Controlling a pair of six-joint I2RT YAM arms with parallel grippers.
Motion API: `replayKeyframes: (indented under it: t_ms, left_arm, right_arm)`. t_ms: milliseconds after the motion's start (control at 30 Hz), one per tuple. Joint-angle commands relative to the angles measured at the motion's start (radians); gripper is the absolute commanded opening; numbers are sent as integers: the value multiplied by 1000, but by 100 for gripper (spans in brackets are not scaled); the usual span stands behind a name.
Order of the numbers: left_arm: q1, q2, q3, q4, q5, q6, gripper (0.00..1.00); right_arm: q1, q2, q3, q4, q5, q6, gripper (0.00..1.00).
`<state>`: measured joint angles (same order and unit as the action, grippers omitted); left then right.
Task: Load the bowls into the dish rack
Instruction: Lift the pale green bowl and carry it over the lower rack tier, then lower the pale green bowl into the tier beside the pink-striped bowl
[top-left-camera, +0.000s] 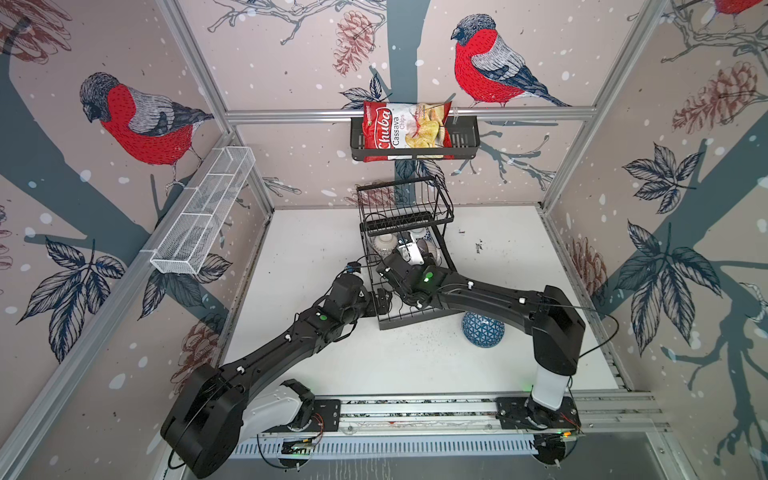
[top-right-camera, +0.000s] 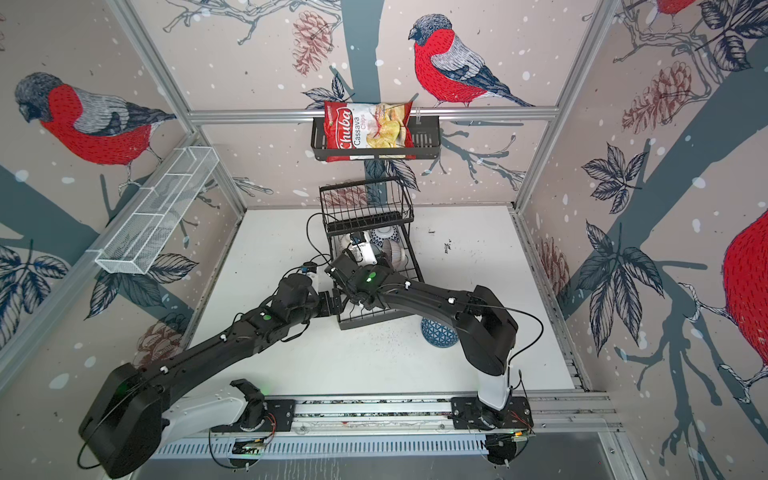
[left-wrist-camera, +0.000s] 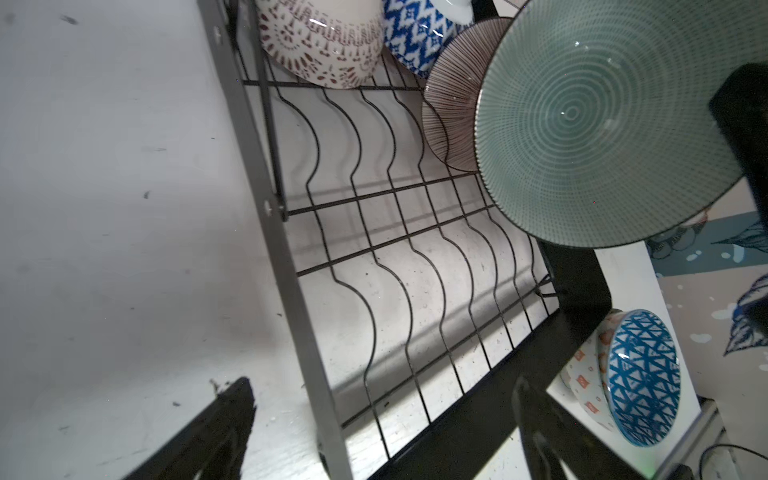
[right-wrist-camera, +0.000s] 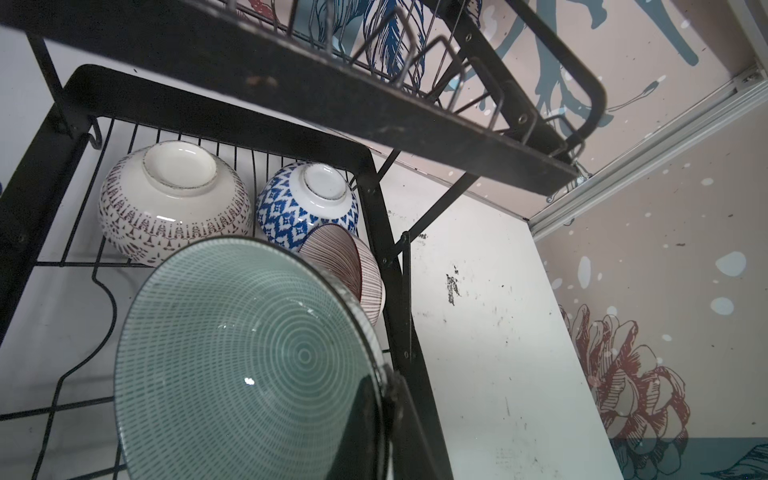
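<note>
Dish rack (left-wrist-camera: 279, 249): stood in the middle of the counter (top-left-camera: 311, 249), raised basket toward the far edge.
My right hand (right-wrist-camera: 380, 411): clamped on the rim of the pale green bowl (right-wrist-camera: 249, 365), which tilted over the lower tier.
My left hand (top-left-camera: 381, 302): spread wide, empty, beside the rack's left side.
Racked: dotted white bowl (right-wrist-camera: 174, 199) and blue-white bowl (right-wrist-camera: 305, 203) upturned, striped bowl (right-wrist-camera: 357, 270) on edge.
Loose: blue-triangle bowl (top-left-camera: 483, 334) upright on the counter, right of the rack.
</note>
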<state>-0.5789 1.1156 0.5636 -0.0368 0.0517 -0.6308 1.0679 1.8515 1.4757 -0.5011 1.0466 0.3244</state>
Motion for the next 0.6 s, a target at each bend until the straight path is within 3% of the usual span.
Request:
replayKeyframes:
  t_ms: [0, 300, 567]
  left_arm:
    - [10, -49, -33, -31, -67, -13, 96]
    - [128, -203, -123, -38, -9, -22, 96]
    - [145, -259, -136, -55, -29, -19, 96]
  right_arm:
    - [3, 17, 18, 52, 58, -26, 0]
    - [1, 100, 76, 65, 80, -69, 0]
    - [-6, 181, 115, 74, 111, -91, 0]
